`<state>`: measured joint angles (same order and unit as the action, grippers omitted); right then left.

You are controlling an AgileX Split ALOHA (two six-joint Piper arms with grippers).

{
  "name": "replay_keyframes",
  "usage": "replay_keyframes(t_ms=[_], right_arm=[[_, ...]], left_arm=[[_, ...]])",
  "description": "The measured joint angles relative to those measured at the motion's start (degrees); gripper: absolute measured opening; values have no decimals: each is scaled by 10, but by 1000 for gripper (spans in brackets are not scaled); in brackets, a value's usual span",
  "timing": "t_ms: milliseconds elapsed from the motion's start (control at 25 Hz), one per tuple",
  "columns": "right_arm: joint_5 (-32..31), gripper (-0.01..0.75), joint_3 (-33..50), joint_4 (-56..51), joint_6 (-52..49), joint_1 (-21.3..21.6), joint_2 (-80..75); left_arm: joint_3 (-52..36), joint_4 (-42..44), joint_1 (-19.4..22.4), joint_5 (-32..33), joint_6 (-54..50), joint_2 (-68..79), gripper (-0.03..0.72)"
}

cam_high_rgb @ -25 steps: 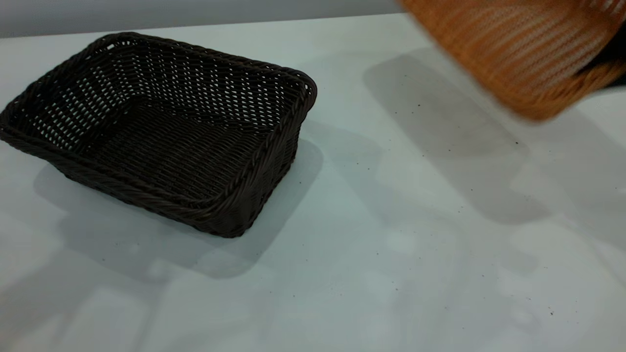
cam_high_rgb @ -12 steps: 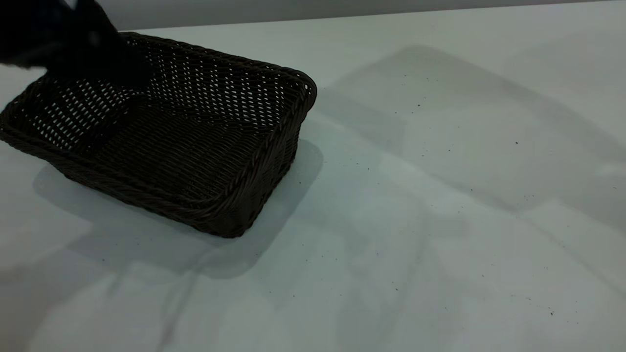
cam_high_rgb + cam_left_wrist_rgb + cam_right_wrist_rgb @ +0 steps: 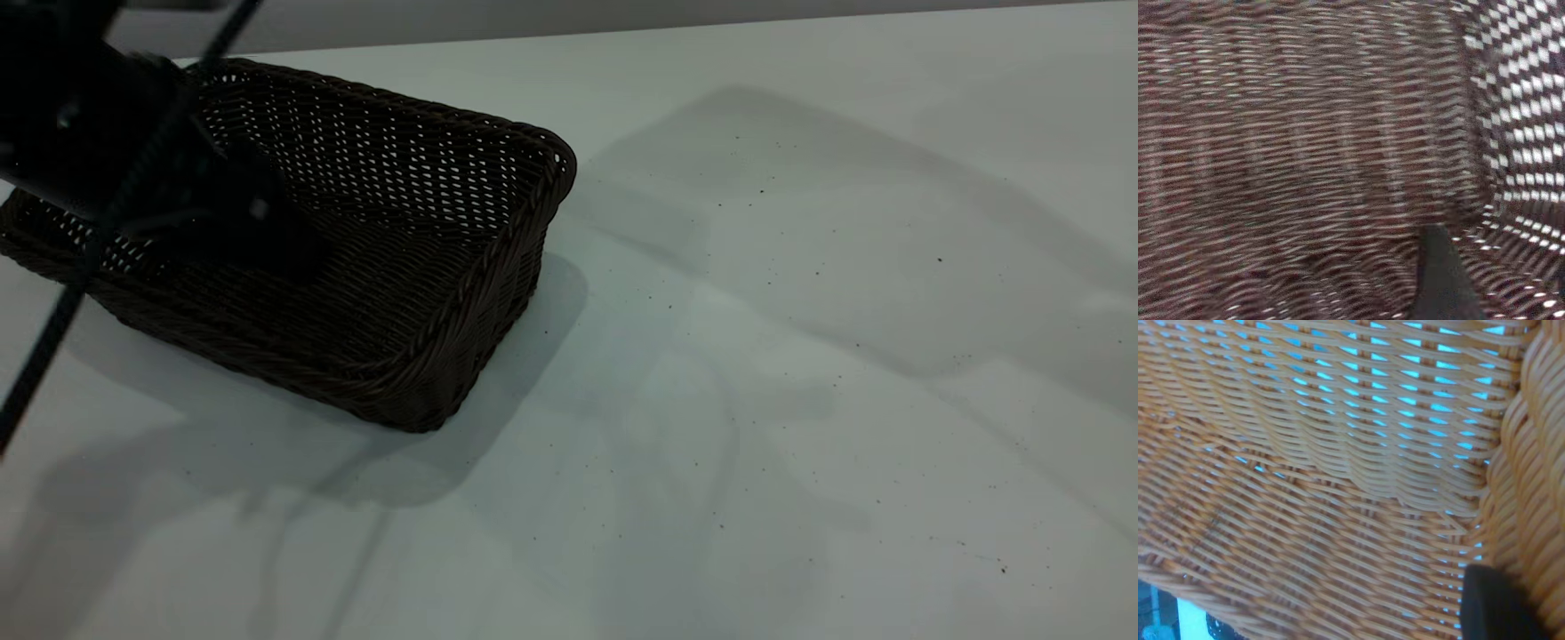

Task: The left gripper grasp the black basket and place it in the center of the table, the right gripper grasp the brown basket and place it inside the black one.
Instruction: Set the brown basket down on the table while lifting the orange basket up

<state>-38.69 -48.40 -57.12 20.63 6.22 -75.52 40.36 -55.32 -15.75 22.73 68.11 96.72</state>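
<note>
The left tool (image 3: 222,222) hangs over the left end of the black basket (image 3: 427,267), low inside it; whether its fingers are apart or together cannot be told. The basket sits left of the tabletop (image 3: 800,356) centre. To do this step well, I judge it should bracket the near wall at the braided rim, clamp firmly, lift only slightly, and carry the basket level to the middle. The right tool (image 3: 1495,603), outside the exterior view, appears clamped on the brown basket (image 3: 1305,487) rim.
</note>
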Motion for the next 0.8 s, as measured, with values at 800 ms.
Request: replay_keyframes(t_ms=[800], right_arm=[[-3, 100, 0, 1, 12, 0, 0]], left_arm=[[4, -42, -139, -129, 11, 87, 363]])
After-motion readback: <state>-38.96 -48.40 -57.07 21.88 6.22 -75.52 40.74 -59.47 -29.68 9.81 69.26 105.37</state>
